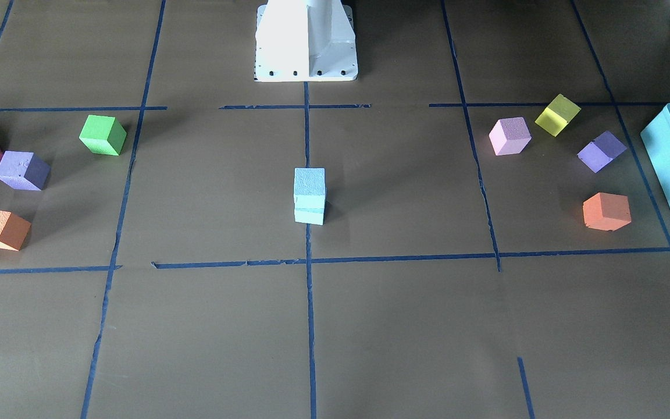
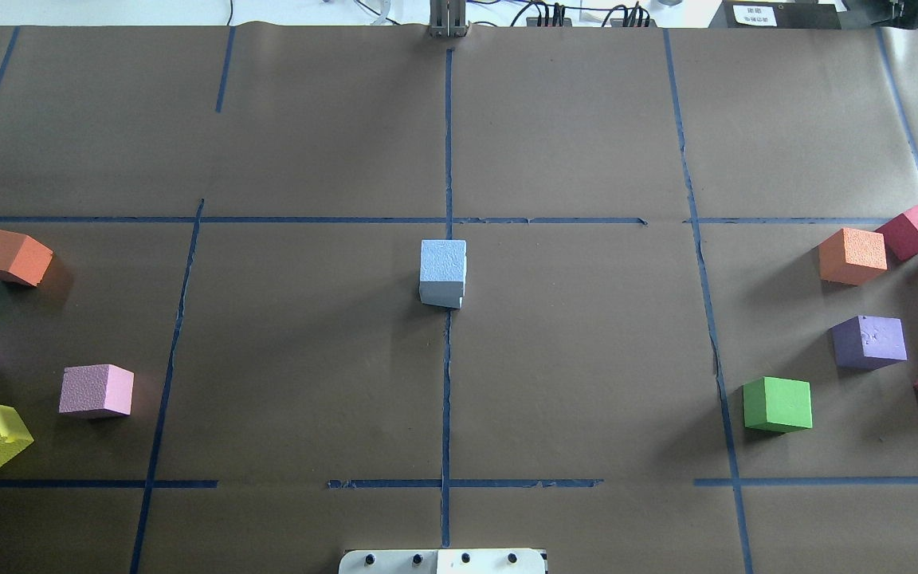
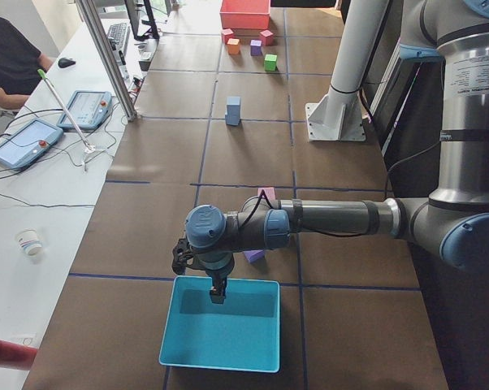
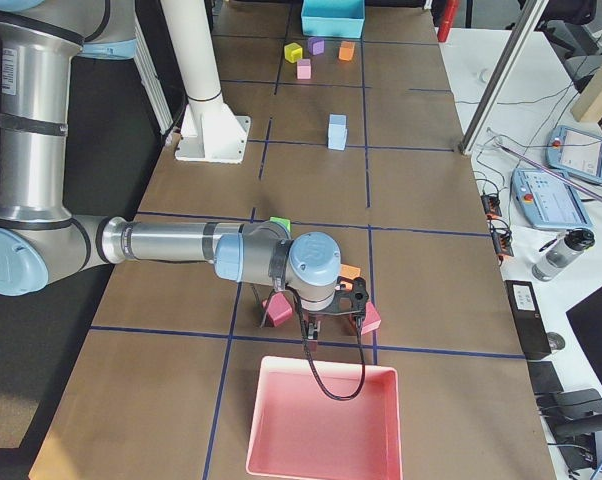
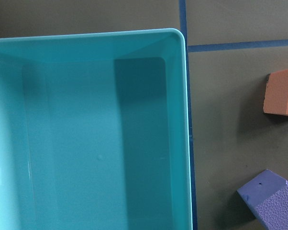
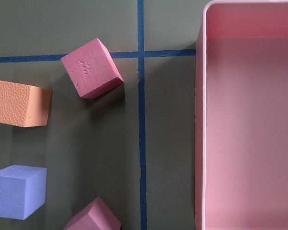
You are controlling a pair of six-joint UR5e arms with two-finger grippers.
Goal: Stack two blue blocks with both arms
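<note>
Your blue blocks (image 1: 309, 196) sit stacked on the surface (image 1: 416, 326) (task looks done); left pincer (image 3: 218, 296) and right pincer (image 4: 314, 326) hang well apart from them, spread or pressed together you cannot tell. Nothing more seems called for.

The blue blocks (image 1: 309, 181) are matt foam with a grainy, pebbled skin. The other cubes look like the same foam: the red cube (image 6: 91, 68) is pitted and the orange cube (image 6: 19, 103) finely stippled. The bench (image 2: 307, 359) is covered in matt brown paper, slightly creased, crossed by blue tape (image 2: 446, 399) that is torn in spots. The teal bin (image 5: 101, 143) at the left end and the pink bin (image 6: 249, 120) at the right end are smooth, glossy plastic. The left arm (image 3: 334, 218) and right arm (image 4: 171, 242) have satin grey metal tubes. The pedestal (image 1: 306, 41) is smooth, shiny white.
</note>
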